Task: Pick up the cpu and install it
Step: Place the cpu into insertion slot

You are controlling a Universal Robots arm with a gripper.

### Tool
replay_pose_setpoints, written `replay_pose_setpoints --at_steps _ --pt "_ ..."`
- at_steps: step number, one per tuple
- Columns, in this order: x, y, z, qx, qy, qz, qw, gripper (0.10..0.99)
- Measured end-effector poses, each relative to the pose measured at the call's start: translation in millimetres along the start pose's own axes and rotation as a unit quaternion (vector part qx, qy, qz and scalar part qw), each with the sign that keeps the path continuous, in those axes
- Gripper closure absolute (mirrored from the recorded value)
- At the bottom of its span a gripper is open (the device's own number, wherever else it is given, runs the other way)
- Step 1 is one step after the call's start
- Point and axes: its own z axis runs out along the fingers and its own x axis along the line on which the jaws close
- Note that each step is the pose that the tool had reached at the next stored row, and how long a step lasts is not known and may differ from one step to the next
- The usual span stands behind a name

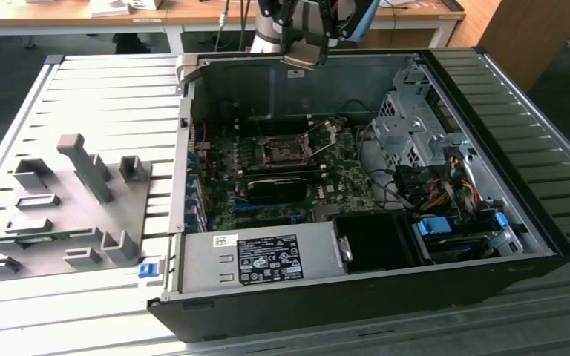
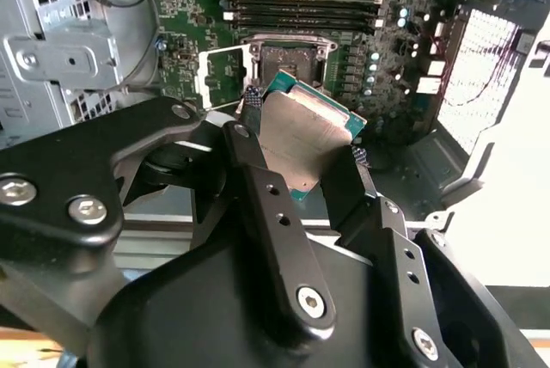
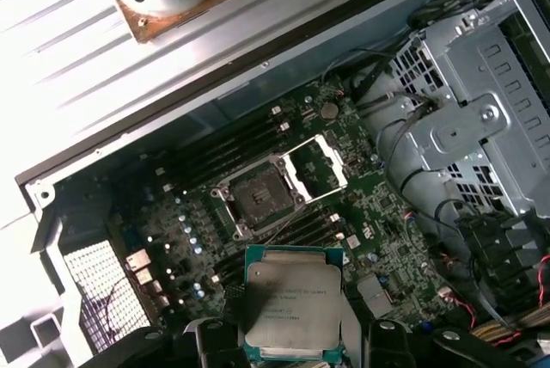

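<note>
My gripper [image 1: 302,58] hangs high over the back wall of the open computer case [image 1: 181,148], shut on the cpu [image 1: 303,56]. In both wrist views the cpu [image 2: 305,140] [image 3: 292,303] is a flat square with a silvery top and a green rim, pinched at two opposite edges by the black fingers [image 2: 253,162]. Below it on the green motherboard lies the dark square socket [image 3: 258,196] [image 2: 288,58] [image 1: 283,152]. Its metal frame [image 3: 316,166] is swung open to one side. The cpu is well above the socket and apart from it.
A grey tray [image 1: 67,200] with upright holders stands at the exterior view's left of the case. Inside the case are a power supply [image 1: 255,259], a metal drive cage [image 1: 414,126], bundled cables [image 1: 433,185] and dark memory slots [image 2: 305,7] beside the socket.
</note>
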Motion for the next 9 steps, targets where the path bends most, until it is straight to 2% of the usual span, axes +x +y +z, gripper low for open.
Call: replay_pose_setpoints --at_steps 6,9 --pt "0.1 0.1 0.1 -0.0009 -0.0022 0.048 0.9989 0.557" --pt "0.1 0.2 0.2 -0.0012 -0.0028 0.059 0.9982 0.557"
